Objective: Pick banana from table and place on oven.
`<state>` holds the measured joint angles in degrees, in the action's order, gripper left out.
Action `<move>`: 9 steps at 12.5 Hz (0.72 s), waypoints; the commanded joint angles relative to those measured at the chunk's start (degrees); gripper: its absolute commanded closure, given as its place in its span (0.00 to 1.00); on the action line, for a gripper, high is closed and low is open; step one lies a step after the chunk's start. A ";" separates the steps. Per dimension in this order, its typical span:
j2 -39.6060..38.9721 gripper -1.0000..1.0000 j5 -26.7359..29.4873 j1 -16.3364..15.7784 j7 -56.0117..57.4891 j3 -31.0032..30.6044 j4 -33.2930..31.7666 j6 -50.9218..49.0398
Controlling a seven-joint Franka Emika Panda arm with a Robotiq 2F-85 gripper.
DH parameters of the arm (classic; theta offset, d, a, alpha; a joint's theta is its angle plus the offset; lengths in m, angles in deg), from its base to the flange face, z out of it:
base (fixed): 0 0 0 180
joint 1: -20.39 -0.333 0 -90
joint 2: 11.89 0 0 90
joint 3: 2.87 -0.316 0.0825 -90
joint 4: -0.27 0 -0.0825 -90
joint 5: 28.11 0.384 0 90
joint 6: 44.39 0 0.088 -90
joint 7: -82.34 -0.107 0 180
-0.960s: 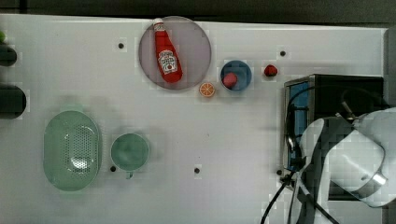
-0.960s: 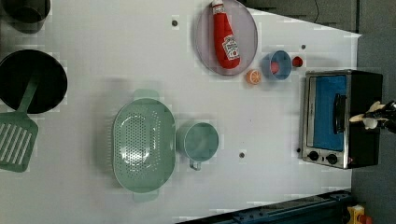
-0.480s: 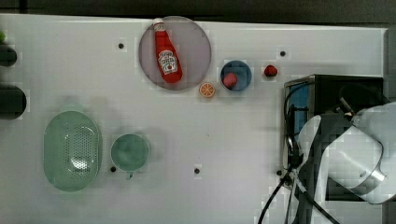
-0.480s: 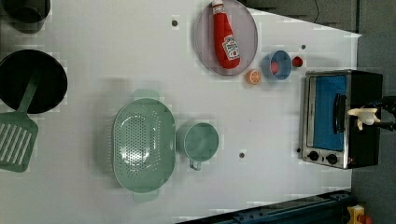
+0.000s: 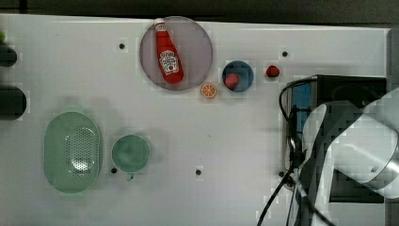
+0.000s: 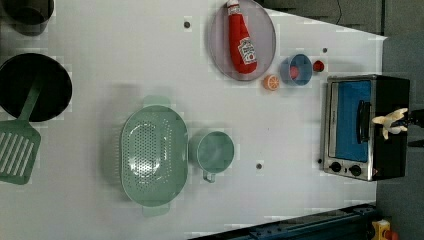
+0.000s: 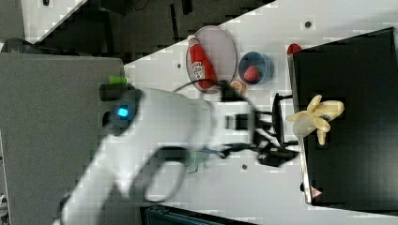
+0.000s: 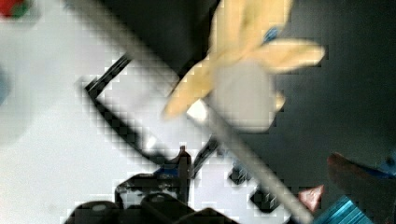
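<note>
My hand is open and empty; the banana (image 7: pixel 317 118) lies on the oven (image 7: pixel 347 117) top, at three o'clock of the bench (image 6: pixel 150 60) in the left view.

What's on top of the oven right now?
The banana lies on the oven near the front edge of its black top, peel strips splayed. The rest of that top looks bare in the right view; in the top view the arm covers much of it.
</note>
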<state>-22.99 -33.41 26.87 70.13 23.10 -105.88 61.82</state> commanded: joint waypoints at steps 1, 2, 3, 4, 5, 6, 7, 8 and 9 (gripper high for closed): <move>8.11 0.00 2.73 -6.86 -1.09 -7.42 5.27 -6.99; 9.74 0.00 2.82 -7.93 -7.70 -10.39 6.69 -6.95; 11.32 0.00 2.69 -8.84 -14.56 -13.29 7.63 -6.94; 12.82 0.00 2.68 -9.57 -21.16 -16.02 7.81 -6.96; 14.13 0.00 2.68 -10.10 -27.13 -18.57 7.57 -7.31; 15.24 0.00 2.68 -10.47 -31.72 -20.79 7.19 -7.65; 16.09 0.00 2.63 -10.53 -34.80 -22.45 6.96 -8.29; 16.73 0.00 2.64 -10.54 -35.64 -23.17 6.80 -10.04; 17.16 0.00 2.75 -10.53 -35.63 -23.25 6.78 -12.30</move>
<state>-6.25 -29.23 13.25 42.02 -4.00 -98.49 51.45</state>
